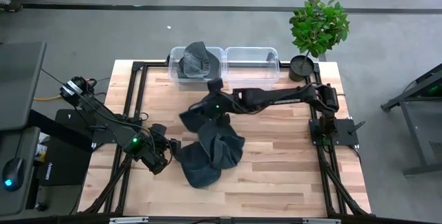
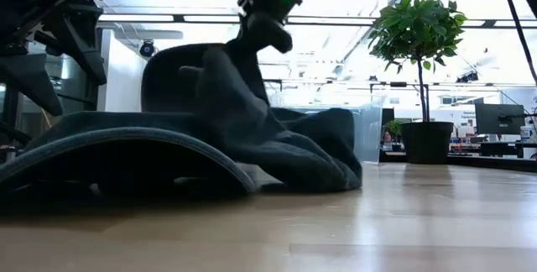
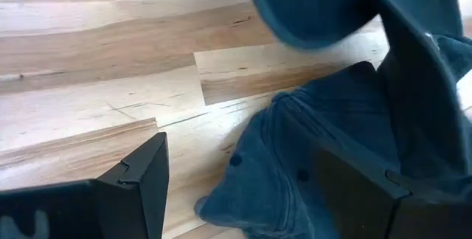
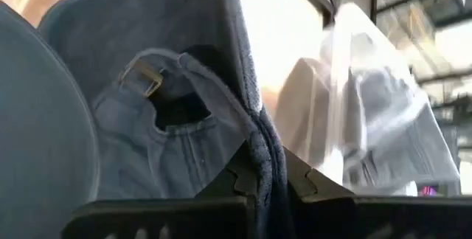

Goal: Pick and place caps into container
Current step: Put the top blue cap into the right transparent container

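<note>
Right gripper (image 1: 204, 108) is clamped on a cap (image 1: 195, 117), arm stretched toward the containers (image 1: 224, 66); left gripper (image 1: 166, 153) is spread wide beside the cap pile (image 1: 210, 156).

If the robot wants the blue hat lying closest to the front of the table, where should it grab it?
Probably by the soft crown cloth, coming straight down from above. The front cap lies crumpled, so its cloth has folds to pinch. The open left claw is right beside it; the right claw already holds another cap.
</note>
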`<move>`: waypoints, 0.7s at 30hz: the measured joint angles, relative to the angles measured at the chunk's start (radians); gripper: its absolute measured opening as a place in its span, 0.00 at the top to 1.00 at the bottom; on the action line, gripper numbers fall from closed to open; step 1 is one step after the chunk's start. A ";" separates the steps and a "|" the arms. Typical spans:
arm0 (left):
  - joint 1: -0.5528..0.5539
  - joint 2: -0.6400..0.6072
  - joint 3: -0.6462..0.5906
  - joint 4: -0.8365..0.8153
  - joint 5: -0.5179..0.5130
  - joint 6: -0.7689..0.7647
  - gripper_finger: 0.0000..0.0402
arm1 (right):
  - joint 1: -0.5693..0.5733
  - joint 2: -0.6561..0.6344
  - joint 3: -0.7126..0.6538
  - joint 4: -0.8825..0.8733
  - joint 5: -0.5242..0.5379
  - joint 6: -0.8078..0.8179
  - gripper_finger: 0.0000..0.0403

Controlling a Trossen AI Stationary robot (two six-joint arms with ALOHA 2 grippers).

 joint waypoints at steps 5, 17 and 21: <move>0.000 0.000 0.000 0.002 0.000 0.000 0.35 | 0.000 0.000 0.128 -0.162 0.045 0.065 0.99; 0.000 0.000 0.000 0.016 0.000 0.003 0.35 | -0.039 0.000 0.424 -0.583 0.072 0.229 0.99; 0.000 0.000 0.000 0.043 -0.001 0.028 0.35 | -0.075 0.000 0.515 -0.730 0.069 0.288 0.99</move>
